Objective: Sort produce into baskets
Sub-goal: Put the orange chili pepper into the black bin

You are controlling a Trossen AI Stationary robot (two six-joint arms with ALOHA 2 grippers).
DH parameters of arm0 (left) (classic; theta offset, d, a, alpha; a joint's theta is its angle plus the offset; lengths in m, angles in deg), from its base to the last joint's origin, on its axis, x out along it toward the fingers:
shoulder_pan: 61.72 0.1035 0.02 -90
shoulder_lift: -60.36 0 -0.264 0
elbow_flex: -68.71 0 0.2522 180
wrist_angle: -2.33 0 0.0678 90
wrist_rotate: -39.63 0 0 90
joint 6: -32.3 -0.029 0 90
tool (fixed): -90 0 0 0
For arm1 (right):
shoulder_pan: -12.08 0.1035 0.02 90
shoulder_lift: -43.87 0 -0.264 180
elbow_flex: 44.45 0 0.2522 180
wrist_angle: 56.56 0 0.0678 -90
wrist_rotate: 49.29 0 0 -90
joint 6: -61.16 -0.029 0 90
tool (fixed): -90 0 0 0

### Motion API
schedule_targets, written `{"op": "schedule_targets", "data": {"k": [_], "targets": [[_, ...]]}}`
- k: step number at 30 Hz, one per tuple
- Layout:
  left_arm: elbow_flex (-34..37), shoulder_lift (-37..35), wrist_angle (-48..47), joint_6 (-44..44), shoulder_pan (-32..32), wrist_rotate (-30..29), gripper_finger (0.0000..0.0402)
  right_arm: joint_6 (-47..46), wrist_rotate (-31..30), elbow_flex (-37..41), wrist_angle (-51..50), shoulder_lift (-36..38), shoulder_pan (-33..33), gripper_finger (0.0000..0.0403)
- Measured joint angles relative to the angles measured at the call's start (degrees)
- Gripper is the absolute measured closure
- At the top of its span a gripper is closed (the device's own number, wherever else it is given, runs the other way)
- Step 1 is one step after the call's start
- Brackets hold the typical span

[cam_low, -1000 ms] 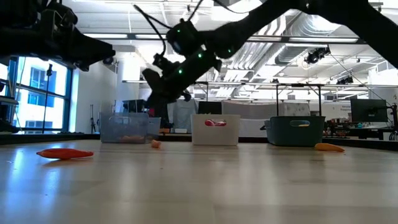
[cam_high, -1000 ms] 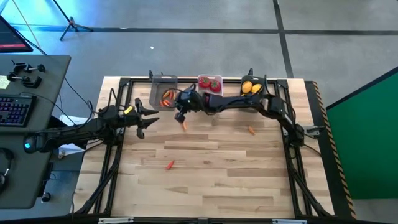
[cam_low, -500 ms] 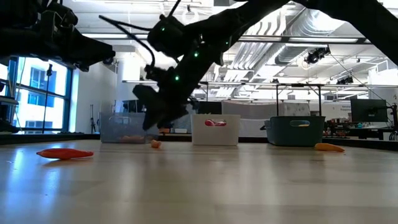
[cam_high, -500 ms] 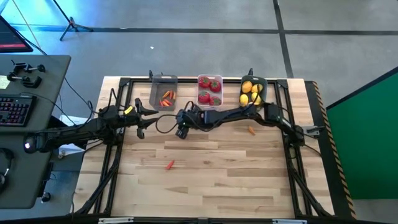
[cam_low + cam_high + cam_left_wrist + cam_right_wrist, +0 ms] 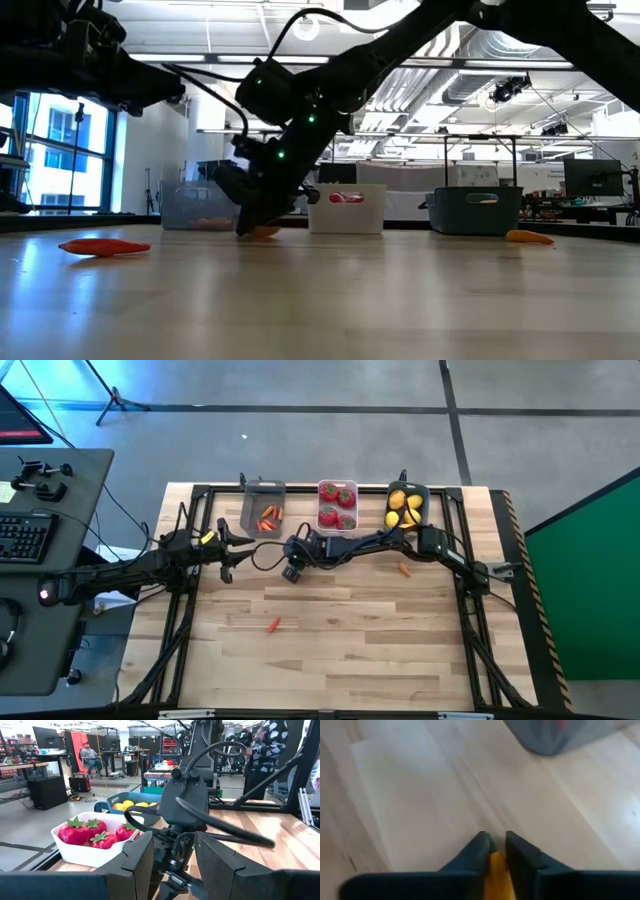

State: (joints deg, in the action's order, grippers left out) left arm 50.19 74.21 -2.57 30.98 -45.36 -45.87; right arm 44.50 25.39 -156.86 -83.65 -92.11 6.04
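My right gripper [image 5: 291, 573] [image 5: 250, 228] is down at the table in front of the grey translucent basket [image 5: 262, 510], shut on a small orange carrot piece [image 5: 496, 867]. My left gripper [image 5: 228, 557] is open and empty, hovering just left of it, its fingers [image 5: 135, 865] pointing at the right arm. The grey basket holds orange pieces, the white basket [image 5: 337, 506] holds red tomatoes, and the dark teal basket [image 5: 405, 506] holds yellow lemons. Two more carrot pieces lie on the table [image 5: 272, 625] [image 5: 404, 569]. My right gripper pinches the orange carrot piece between its two fingers [image 5: 475, 855]. The piece's green tip [image 5: 491, 841] shows at the fingertips. The fingers come from above, slanting down. In the low view the piece [image 5: 266, 232] sits at table level under the gripper.
The three baskets stand in a row at the table's far edge. A black frame runs along the table's sides [image 5: 190, 610]. The wide wooden area toward the near edge [image 5: 330, 660] holds only the loose carrot piece. People show in the room beyond, in the left wrist view.
My right gripper has gone down and toward the table's near edge, from beside the grey basket onto the carrot piece lying in front of it, and now stands at table level over it.
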Motion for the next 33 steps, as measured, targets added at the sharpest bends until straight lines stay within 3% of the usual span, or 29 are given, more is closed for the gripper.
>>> {"op": "schedule_targets", "data": {"k": [4,19,26,33], "targets": [[0.0,0.0,-0.1,0.0,0.0,0.0,0.0271,3.4,2.2,0.0,2.5,0.2,0.0,0.0393],[0.0,0.0,-0.1,-0.3,0.0,-0.1,0.0271,13.2,4.7,-15.8,7.3,0.3,-3.5,0.0400],[0.0,0.0,-0.1,-0.9,0.0,-0.2,0.0271,12.3,9.1,-16.9,11.1,-0.3,-9.4,0.0401],[0.0,0.0,-0.1,-0.9,0.0,-0.3,0.0271,8.4,13.6,-16.9,17.1,-5.1,-11.0,0.0402]]}}
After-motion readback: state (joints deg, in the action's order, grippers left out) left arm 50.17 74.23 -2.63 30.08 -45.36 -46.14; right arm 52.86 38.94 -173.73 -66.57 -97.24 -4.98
